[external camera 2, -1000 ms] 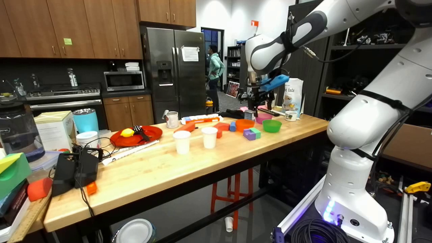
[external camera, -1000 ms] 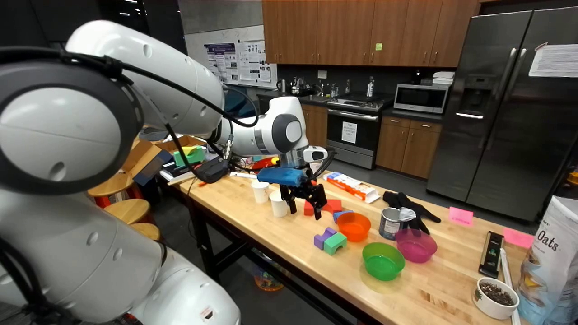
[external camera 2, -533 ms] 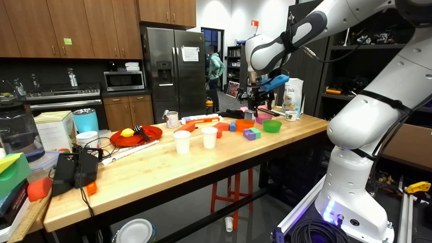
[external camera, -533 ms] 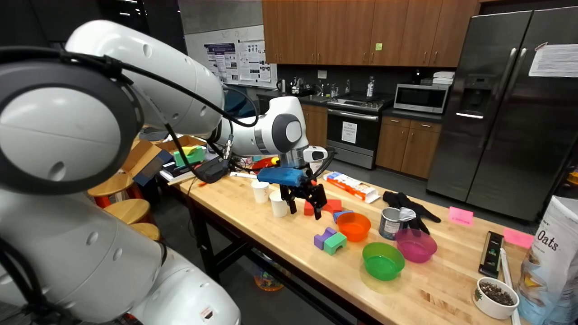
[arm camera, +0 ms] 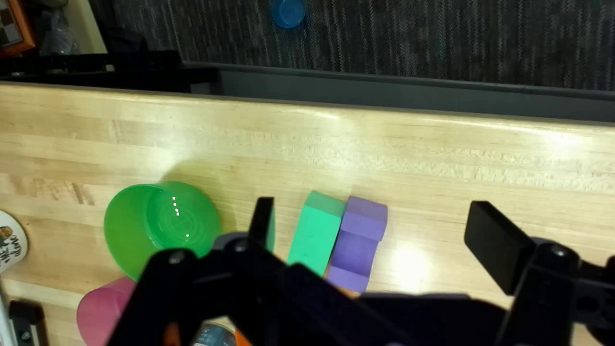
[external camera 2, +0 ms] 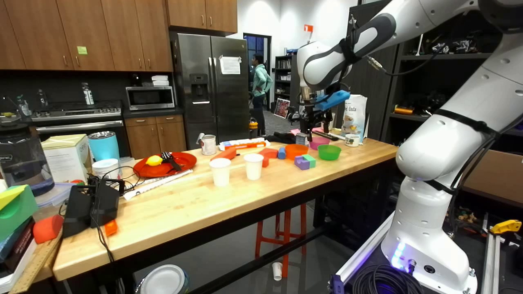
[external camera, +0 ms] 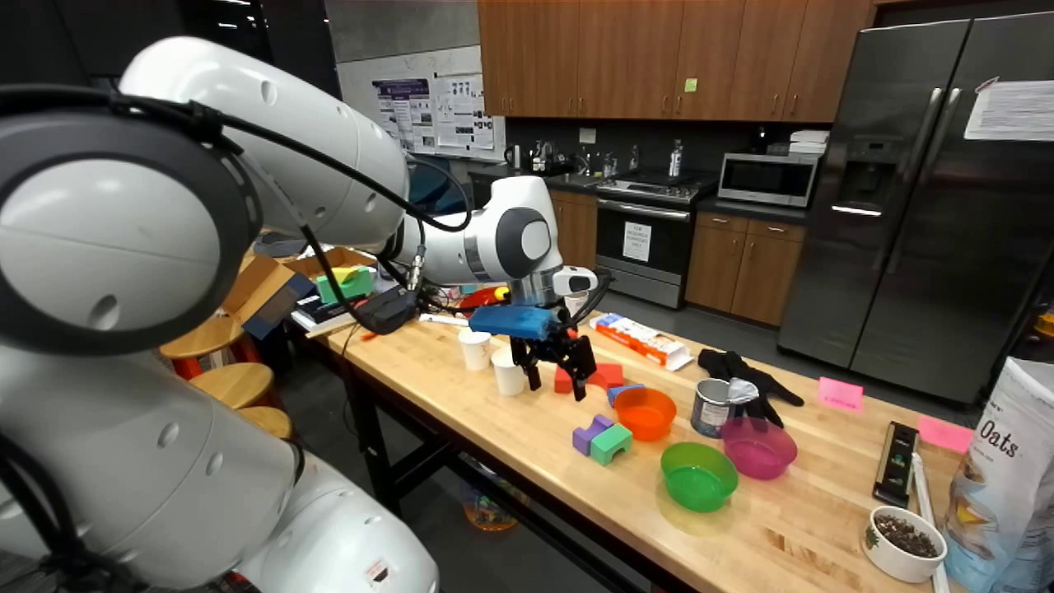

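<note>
While the white arm (external camera 2: 486,94) rises from its base (external camera 2: 427,245) beside the worktop (external camera 2: 192,208), its forearm (external camera 2: 421,16) slopes out and down from a high elbow (external camera 2: 500,16), and the wrist (external camera: 535,239) turns so that the claw (external camera: 557,387) hangs over the wood with its fingers (arm camera: 497,245) pointing down. A blue piece (external camera: 512,321) sits just above the claw, and black cables (external camera: 354,175) run along the arm. The claw is spread wide, a broad gap between its fingers, and it holds nothing.

Below it, a green block (arm camera: 314,235) and a purple block (arm camera: 358,230) lie on the worktop side by side, the purple one with its notch facing up. Seen in the wrist view, both lie within the span between the fingers, nearer the finger on the left of that view than the one on the right. In both exterior views the claw is above the surface, apart from the blocks; whether the two blocks touch along their whole length I cannot tell.

An orange bowl (external camera: 646,428) stands just beside them, then a green bowl (external camera: 700,494) and a pink bowl (external camera: 762,465) close together. Two white cups (external camera: 508,371) stand upright on the opposite side of the blocks from the green bowl.
</note>
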Controlling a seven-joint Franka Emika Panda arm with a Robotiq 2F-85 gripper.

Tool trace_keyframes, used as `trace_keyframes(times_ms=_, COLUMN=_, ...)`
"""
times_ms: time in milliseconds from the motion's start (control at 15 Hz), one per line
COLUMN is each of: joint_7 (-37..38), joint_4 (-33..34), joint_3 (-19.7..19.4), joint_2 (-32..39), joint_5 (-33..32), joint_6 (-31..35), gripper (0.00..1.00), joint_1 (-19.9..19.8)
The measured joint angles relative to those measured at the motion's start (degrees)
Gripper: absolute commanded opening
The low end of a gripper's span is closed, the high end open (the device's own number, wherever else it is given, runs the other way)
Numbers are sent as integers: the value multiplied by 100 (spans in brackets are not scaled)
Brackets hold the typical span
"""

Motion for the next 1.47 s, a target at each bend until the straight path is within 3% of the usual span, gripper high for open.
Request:
trace_keyframes(times_ms=400, joint_7=-4, joint_4=184, joint_3=-48, joint_2=8, joint_5=8, joint_6=-10, gripper=100, joint_1=28)
trace_keyframes(times_ms=733, joint_7=-327, joint_4=1317, joint_3=-48, joint_2=198, joint_5=-60, joint_6=-225, gripper=100, joint_1=84)
trace_keyframes(times_ms=1000, joint_7=-1219, joint_4=2219, joint_3=-221, joint_2=764, joint_5=193, joint_6=-66, gripper=100, joint_1=340)
trace_keyframes(times_ms=1467, joint_7=-3160, joint_4=2896, joint_3=-599, joint_2=1934, joint_5=1550, joint_6=347, gripper=100, joint_1=681)
